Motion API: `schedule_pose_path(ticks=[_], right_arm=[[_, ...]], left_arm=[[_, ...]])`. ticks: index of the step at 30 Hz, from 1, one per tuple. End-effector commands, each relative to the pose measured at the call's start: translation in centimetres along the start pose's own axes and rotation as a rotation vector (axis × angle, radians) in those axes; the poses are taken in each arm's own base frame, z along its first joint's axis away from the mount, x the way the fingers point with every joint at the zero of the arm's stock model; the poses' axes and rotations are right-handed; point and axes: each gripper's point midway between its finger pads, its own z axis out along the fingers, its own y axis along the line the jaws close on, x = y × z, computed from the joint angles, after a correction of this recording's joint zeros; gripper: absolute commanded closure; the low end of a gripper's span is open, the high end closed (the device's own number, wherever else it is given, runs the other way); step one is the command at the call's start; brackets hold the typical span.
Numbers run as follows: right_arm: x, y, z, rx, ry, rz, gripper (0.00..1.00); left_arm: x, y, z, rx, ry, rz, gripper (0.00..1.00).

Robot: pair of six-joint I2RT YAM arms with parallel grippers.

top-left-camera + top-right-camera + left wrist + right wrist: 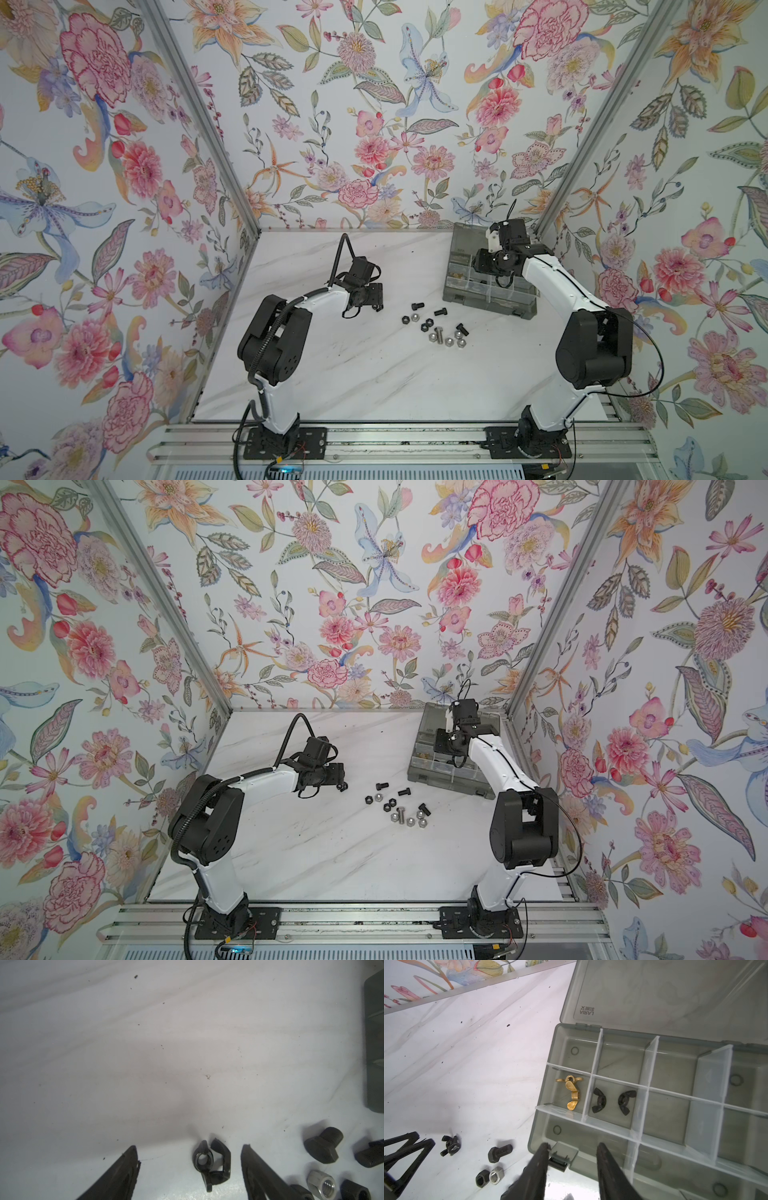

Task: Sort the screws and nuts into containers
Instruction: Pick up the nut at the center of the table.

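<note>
Two black wing nuts [599,1100] sit in one compartment [610,1118] of the open organizer box [550,1053] at the tabletop's [332,374] far right corner; brass wing nuts [571,1091] lie in its neighbour. The right claw [572,1144], apart, hangs over the box's front wall. The left claw [189,1147], apart, straddles a loose wing nut [212,1164] mid-tabletop. Nearby a black bolt [500,1153] lies flat, shank toward the box.

Much of organizer box [478,301] hidden behind right arm [548,274]
</note>
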Motion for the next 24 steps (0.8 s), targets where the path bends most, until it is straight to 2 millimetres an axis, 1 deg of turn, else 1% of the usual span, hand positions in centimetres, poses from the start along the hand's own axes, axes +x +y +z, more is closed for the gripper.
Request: schedule_pose_path(ticks=[1, 6, 10, 17, 24], right_arm=[[1.6, -0.1, 0.7, -0.008, 0.038, 0.02, 0.59], [2.2, 0.0, 1.1, -0.014, 0.052, 0.024, 0.59], [2.3, 0.2, 1.2, -0.018, 0.055, 0.021, 0.59], [2.6, 0.2, 1.1, -0.019, 0.059, 0.019, 0.59], [3.2, 0.2, 1.2, -0.021, 0.069, 0.02, 0.59]], left_arm=[[0.4, 0.4, 0.6, -0.051, 0.012, 0.008, 0.24], [0.8, 1.0, 0.7, -0.094, 0.006, 0.008, 0.31], [1.1, 0.9, 1.1, -0.094, 0.002, 0.001, 0.34], [1.6, -0.1, 1.8, -0.095, 0.009, 0.022, 0.34], [2.5, -0.3, 2.3, -0.108, 0.02, 0.028, 0.36]])
